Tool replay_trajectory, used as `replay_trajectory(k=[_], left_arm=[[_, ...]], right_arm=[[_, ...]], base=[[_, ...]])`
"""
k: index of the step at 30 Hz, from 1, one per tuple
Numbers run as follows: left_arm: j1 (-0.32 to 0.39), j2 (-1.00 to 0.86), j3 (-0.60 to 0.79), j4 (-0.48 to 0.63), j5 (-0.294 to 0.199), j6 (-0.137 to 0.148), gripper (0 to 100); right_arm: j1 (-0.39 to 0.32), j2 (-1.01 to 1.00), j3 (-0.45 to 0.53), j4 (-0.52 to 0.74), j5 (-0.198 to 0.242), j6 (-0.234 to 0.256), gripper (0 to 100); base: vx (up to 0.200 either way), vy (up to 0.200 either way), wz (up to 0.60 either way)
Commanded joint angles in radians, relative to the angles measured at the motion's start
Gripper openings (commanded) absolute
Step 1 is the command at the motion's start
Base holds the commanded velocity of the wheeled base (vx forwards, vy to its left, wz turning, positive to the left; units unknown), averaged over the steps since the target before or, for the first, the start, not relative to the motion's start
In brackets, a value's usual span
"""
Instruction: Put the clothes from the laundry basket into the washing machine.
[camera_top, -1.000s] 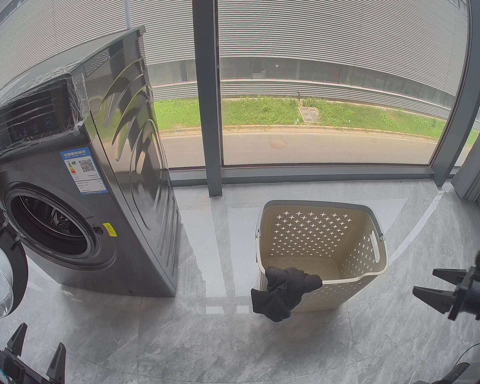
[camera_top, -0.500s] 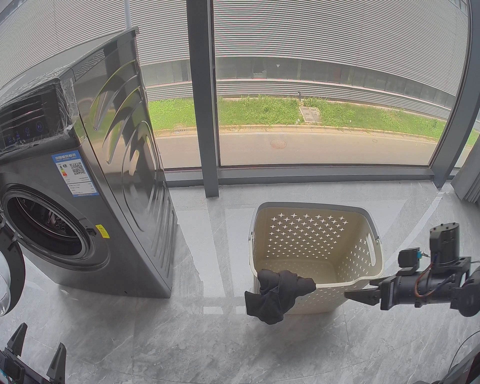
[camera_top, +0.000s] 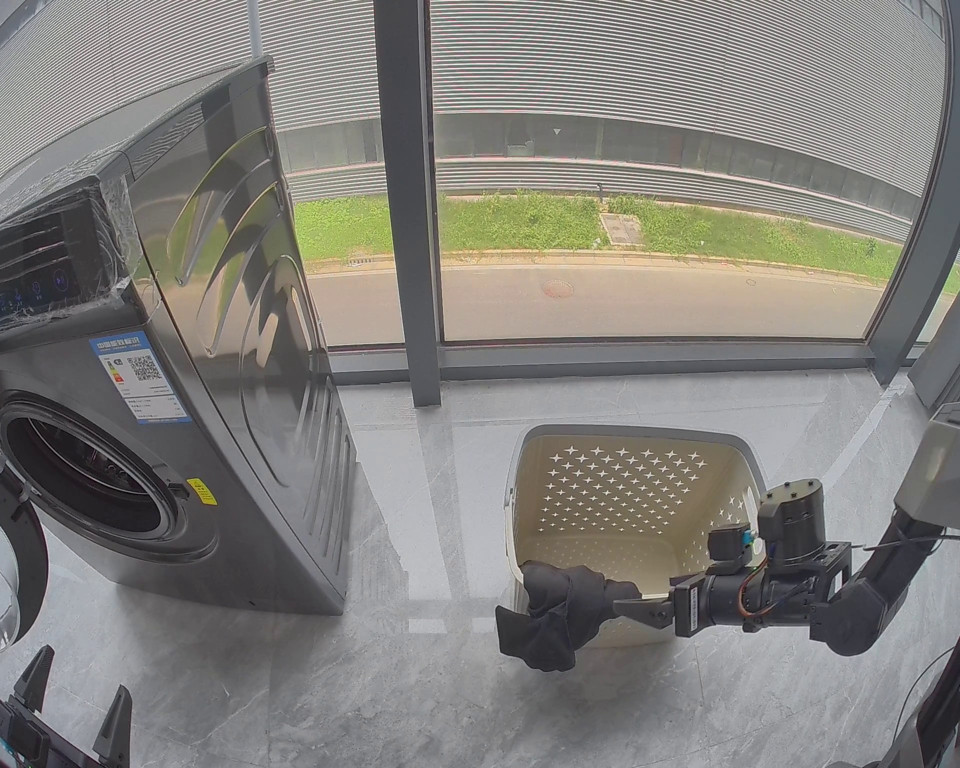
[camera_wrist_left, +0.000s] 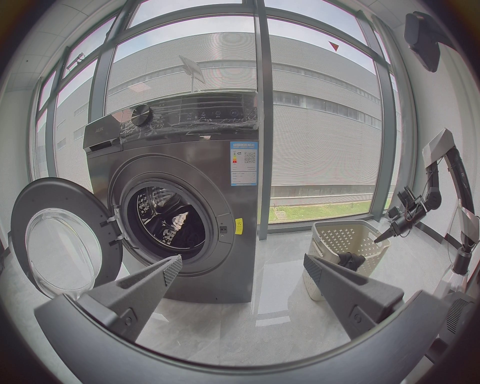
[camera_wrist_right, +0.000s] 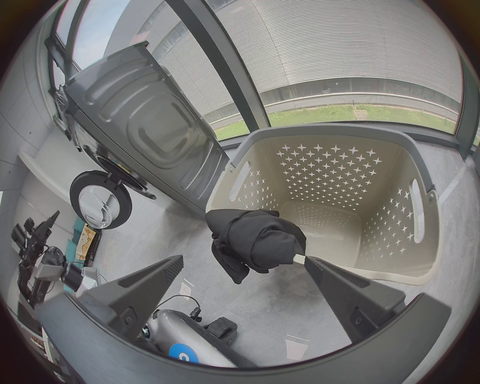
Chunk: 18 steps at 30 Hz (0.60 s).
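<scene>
One black garment (camera_top: 558, 617) on laundry basket (camera_top: 640, 432) rim, touching fingertip of open right pincer (camera_wrist_right: 241, 260).

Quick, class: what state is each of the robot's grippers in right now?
Left gripper: open, empty.
Right gripper: open, jaws at the black garment draped over the basket, not gripping it.

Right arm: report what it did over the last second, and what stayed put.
The right gripper swung in from the right edge toward the laundry basket and now sits open beside the black garment, nothing gripped yet. The garment stays draped over the basket's near rim; the left gripper stays open, low on the left.
</scene>
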Motion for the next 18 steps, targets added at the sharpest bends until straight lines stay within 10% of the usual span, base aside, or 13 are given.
replay_trajectory(k=[1,18], left_arm=[[0.0,-0.013,0.012,0.0,-0.001,0.0,100],[0.0,-0.013,0.012,0.0,-0.001,0.002,100]], right_arm=[[0.029,0.079,-0.004,-0.006,-0.001,0.002,100],[0.037,0.181,-0.101,-0.067,-0.005,-0.001,100]], base=[[0.0,0.0,0.0],[-0.071,0.0,0.0]])
